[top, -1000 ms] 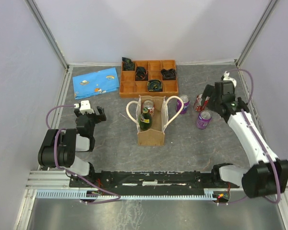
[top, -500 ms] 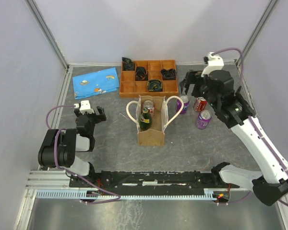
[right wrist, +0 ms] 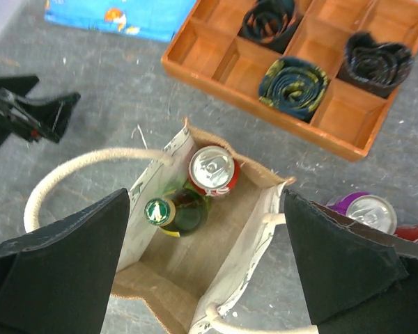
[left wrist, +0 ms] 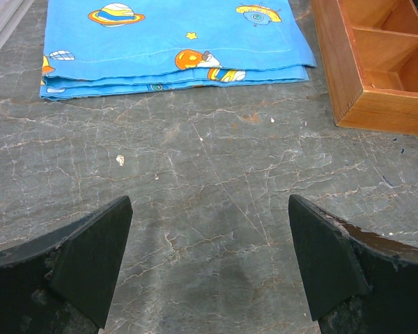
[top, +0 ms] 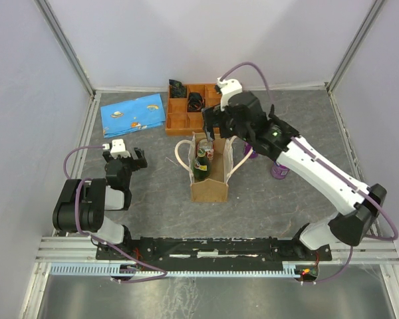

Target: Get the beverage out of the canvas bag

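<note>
The tan canvas bag (top: 209, 188) stands open at the table's middle, its rope handles spread to both sides. Inside it stand a green glass bottle (top: 201, 164) and a red soda can (top: 207, 147). The right wrist view looks straight down into the bag (right wrist: 261, 226), with the bottle (right wrist: 160, 211) on the left and the can (right wrist: 212, 169) behind it. My right gripper (top: 217, 130) hovers open above the bag's mouth (right wrist: 206, 209), holding nothing. My left gripper (top: 125, 157) hovers open and empty above the table at the left (left wrist: 209, 236).
The orange wooden tray (top: 185, 121) with rolled dark items sits behind the bag (right wrist: 216, 62). A blue printed cloth (top: 133, 114) lies at the back left (left wrist: 174, 35). Purple cans (top: 280, 169) stand right of the bag (right wrist: 366, 212), partly hidden by my right arm.
My right arm has swung left from the cans at the right to above the bag. The left arm has not moved.
</note>
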`<state>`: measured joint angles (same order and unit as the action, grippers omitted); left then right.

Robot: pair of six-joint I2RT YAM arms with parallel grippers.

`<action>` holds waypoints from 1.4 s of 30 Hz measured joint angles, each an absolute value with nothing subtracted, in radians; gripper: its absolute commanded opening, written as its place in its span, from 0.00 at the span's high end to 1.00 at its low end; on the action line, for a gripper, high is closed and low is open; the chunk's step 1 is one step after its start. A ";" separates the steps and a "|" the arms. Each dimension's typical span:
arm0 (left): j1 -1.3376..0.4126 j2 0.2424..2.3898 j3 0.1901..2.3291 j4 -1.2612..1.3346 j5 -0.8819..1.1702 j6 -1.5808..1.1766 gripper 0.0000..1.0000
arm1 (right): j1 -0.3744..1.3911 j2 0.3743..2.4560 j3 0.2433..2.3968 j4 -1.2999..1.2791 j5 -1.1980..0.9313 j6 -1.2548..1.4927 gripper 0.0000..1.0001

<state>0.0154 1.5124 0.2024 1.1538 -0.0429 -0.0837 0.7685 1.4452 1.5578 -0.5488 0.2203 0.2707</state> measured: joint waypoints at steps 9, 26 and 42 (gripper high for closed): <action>0.015 1.512 0.203 1.154 -0.043 -0.084 0.01 | 0.835 1.500 1.505 -0.561 0.221 0.261 0.02; 0.015 1.512 0.203 1.154 -0.043 -0.084 0.01 | 0.877 1.567 1.317 -0.411 0.156 0.194 0.24; 0.015 1.512 0.203 1.154 -0.043 -0.084 0.01 | 0.877 1.628 1.288 -0.289 0.127 0.186 0.50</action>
